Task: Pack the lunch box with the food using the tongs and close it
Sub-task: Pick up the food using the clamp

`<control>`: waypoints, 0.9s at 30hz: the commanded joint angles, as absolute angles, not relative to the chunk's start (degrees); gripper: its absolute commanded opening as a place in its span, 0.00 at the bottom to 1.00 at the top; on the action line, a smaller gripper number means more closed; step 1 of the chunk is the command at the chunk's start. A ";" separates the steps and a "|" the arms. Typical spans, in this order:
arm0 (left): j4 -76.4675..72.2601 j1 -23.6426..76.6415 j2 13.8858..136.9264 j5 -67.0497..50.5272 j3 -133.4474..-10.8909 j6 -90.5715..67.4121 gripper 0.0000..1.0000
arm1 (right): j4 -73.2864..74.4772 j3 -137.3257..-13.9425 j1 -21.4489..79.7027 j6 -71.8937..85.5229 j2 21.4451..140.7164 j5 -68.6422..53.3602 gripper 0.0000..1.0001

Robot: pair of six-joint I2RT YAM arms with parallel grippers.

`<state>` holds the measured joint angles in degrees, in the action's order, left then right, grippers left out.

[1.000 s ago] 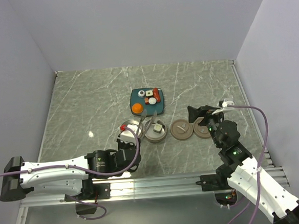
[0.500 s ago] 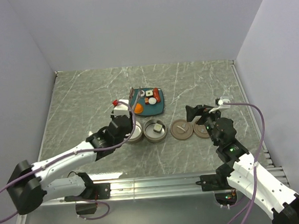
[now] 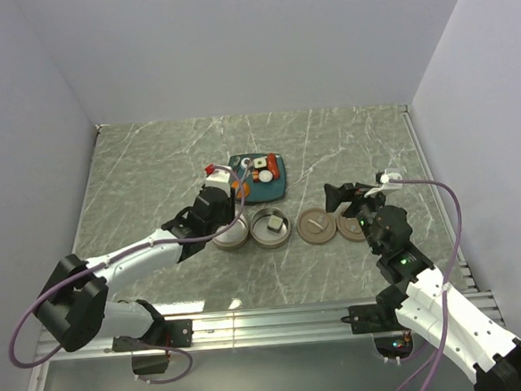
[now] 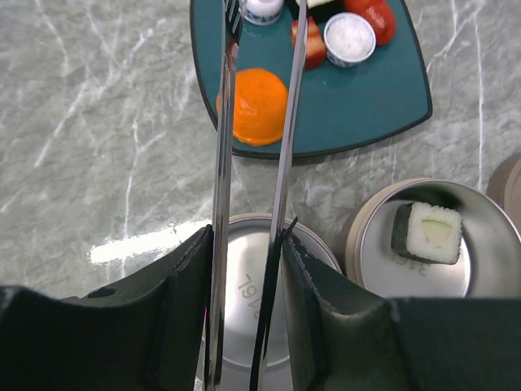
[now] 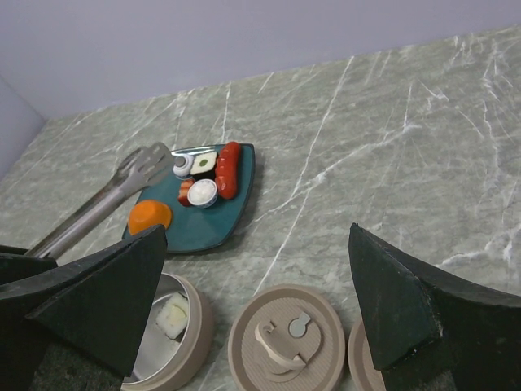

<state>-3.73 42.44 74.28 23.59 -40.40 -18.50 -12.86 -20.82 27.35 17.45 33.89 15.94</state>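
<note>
- Left gripper (image 4: 248,269), pinching the tongs (image 4: 221,163), has swung their tips out over the teal plate (image 4: 358,106), ready for another pick
- Right gripper (image 5: 256,285) spread wide, near the lids (image 5: 281,342)
- One tin (image 4: 488,269) holds a sushi roll (image 4: 427,232); the other tin (image 4: 244,281) is empty

Grey-green marble tabletop (image 3: 143,177), plain lilac walls (image 3: 232,45), metal rail (image 3: 278,318)

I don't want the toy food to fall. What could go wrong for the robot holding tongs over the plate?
The round orange ball, once pinched, could slip from the thin silver metal tongs in the left gripper and roll off the teal rounded-square plate. The tong tips sit beside crowded pieces, so they might knock a red sausage away.
</note>
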 commanded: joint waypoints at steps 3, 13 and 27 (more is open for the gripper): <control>-7.03 41.13 76.72 20.48 -43.86 -17.31 0.43 | -15.29 -23.12 27.16 16.61 34.19 17.23 0.99; -7.65 39.55 79.98 19.78 -45.00 -16.96 0.44 | -15.29 -23.03 26.98 16.52 34.10 17.31 0.99; -7.82 37.79 85.42 19.16 -48.51 -15.82 0.43 | -15.21 -22.68 26.98 16.44 33.13 17.49 0.99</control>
